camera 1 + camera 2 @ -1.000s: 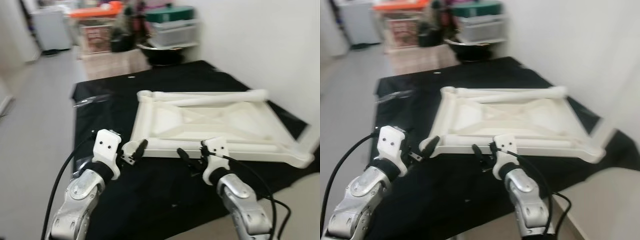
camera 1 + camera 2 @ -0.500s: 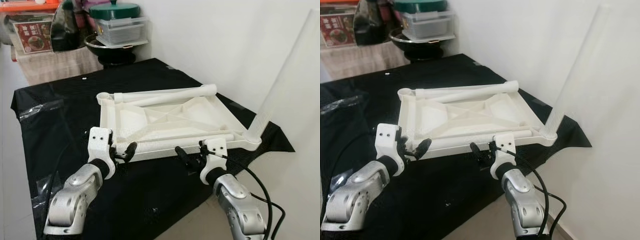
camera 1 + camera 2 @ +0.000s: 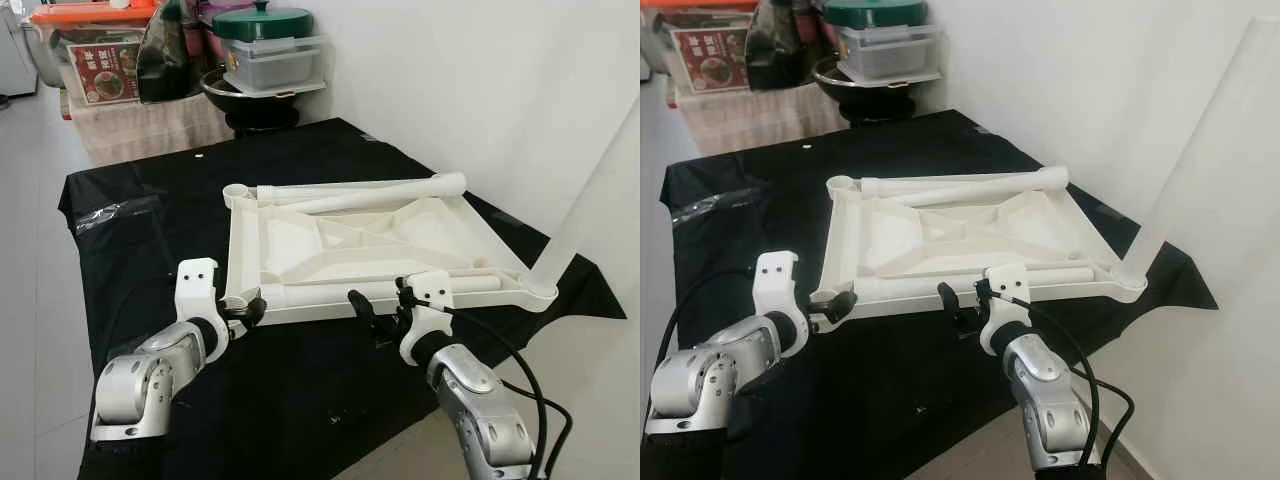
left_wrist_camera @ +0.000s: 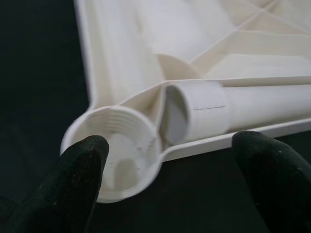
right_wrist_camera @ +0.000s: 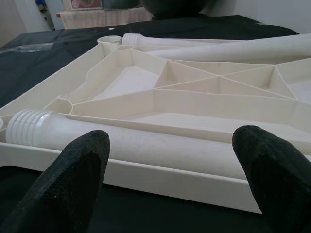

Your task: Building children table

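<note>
Tabletop (image 3: 380, 235) upside down, one leg (image 3: 585, 205) upright

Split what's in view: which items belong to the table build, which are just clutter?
Job:
- white ribbed plastic tabletop, upside down
- white plastic leg tube lying along its near rim
- second white leg tube along the far rim
- upright white leg in the right corner socket
- empty threaded corner socket

Clutter:
- green-lidded clear storage box
- dark round bowl
- crumpled clear plastic wrap

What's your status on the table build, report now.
Left gripper open at the tabletop's near corner socket. Right gripper open at the near edge, facing a loose leg. One leg standing upright. Nothing in the way.
</note>
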